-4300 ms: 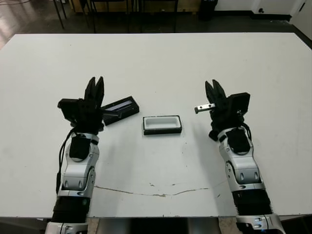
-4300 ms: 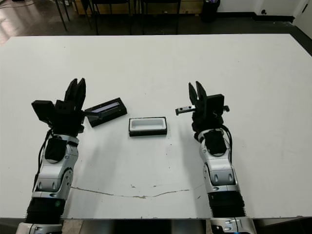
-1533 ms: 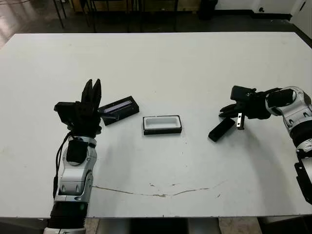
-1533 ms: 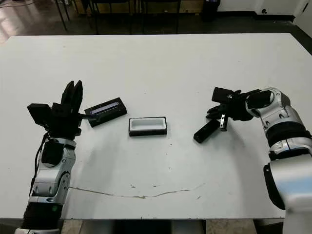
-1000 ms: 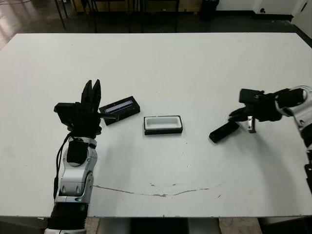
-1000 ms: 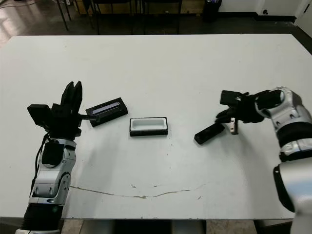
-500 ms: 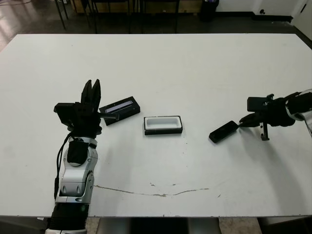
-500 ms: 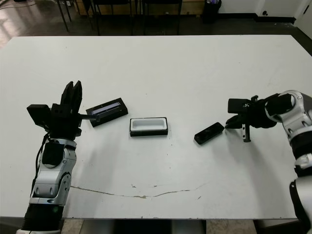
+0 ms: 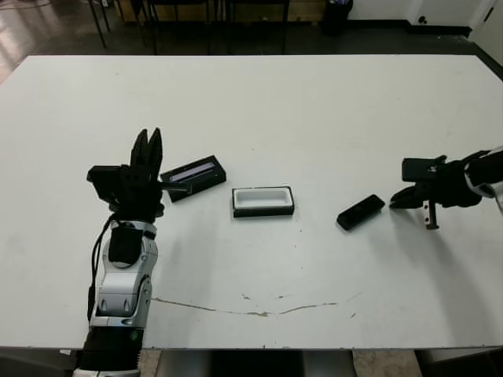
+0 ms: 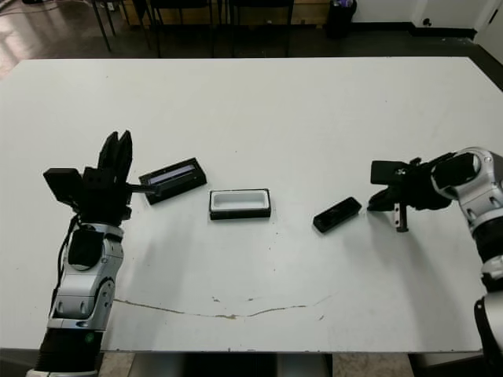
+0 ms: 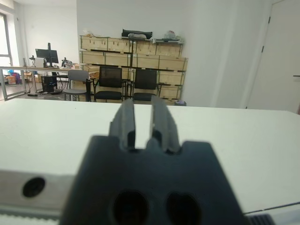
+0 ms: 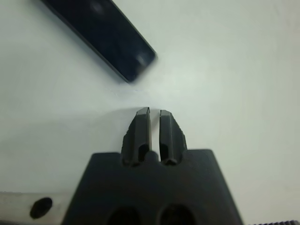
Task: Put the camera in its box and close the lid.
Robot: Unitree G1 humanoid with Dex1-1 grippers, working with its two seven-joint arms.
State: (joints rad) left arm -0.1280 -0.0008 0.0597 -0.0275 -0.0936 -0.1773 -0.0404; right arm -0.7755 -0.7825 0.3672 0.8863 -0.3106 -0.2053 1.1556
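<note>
The camera [image 9: 361, 212] lies flat and slanted on the white table, right of the box [image 9: 262, 212], a white-lined tray standing open. The lid [image 9: 193, 177] lies slanted left of the box, pale strip up. My right gripper [image 9: 395, 199] is low over the table just past the camera's right end, a small gap away, fingers shut on nothing. The right wrist view shows the camera's end [image 12: 108, 40] ahead of the fingertips [image 12: 143, 114]. My left gripper [image 9: 148, 140] points level forward just left of the lid, shut and holding nothing.
A thin dark scratch [image 9: 251, 310] runs across the table near its front edge. Chairs and table legs [image 9: 189, 16] stand beyond the far edge. In the left wrist view, shelves and chairs [image 11: 131, 79] show behind the table.
My right arm swung from the table's middle out to the right, passed over the camera and drew back just beyond its right end. The camera turned slightly. The left arm stayed.
</note>
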